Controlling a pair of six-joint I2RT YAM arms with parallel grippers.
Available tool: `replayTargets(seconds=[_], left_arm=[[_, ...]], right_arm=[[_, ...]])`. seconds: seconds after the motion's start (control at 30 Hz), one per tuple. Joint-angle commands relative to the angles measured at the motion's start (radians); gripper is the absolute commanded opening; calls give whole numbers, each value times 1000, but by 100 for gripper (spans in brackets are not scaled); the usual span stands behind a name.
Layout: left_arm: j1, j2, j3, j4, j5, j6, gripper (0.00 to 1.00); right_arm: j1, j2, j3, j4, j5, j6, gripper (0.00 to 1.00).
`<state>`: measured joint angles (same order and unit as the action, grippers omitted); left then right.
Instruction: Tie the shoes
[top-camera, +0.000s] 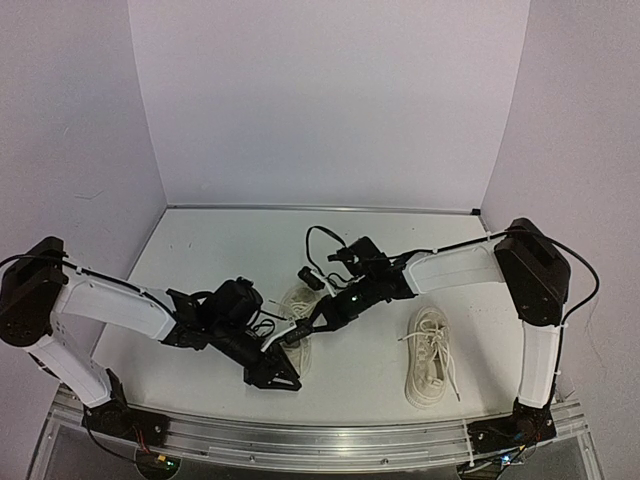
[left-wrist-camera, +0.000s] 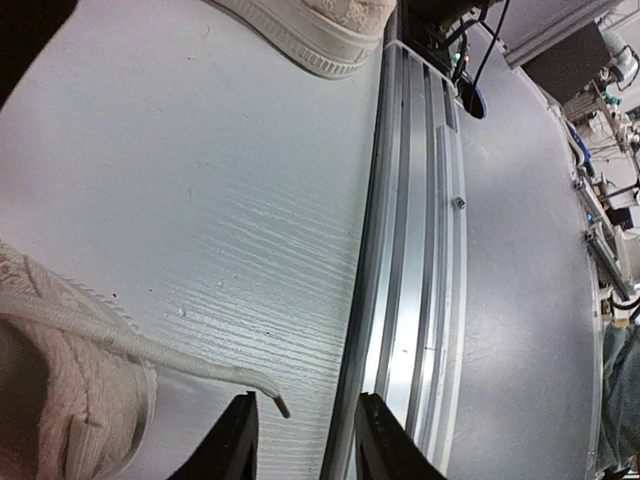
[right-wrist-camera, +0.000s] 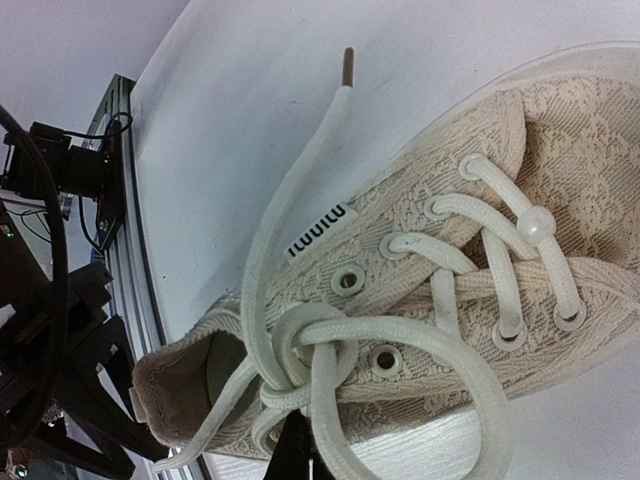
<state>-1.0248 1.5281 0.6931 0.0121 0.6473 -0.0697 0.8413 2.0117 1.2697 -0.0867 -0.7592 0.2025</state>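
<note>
The cream lace-fabric sneaker (right-wrist-camera: 420, 260) lies on the white surface (left-wrist-camera: 200, 200) between both arms, its knot loose. My left end effector (left-wrist-camera: 300, 445) is spread beside the white lace tip (left-wrist-camera: 262, 384); I'd straddle it squarely before closing. Whether the right end effector (top-camera: 318, 315) pinches anything, I cannot tell.

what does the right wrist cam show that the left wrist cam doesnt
Only the right wrist view: the top of the shoe with its eyelets, a loose tangle of lace by the collar, and a printed side label.
Only the left wrist view: the left gripper, open, with a lace tip lying just ahead of its fingers; and the sole of a second shoe.
Both: a cream shoe with white lace on the white table, and the metal rail along the table's edge.
</note>
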Motion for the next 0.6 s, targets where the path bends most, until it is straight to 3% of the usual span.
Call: replayTargets(seconds=[0.0,0.17,0.57], left_arm=[[76,-180,3,55,-17,0,40],[262,-295,-13,142,-147,-78,47],[290,-41,153,149,-126,-30,49]], right_arm=[[8,-32,2,32,36,-16,0],[8,-44,0,38,62,-18,0],[7,-97,-35,88,78,-4,0]])
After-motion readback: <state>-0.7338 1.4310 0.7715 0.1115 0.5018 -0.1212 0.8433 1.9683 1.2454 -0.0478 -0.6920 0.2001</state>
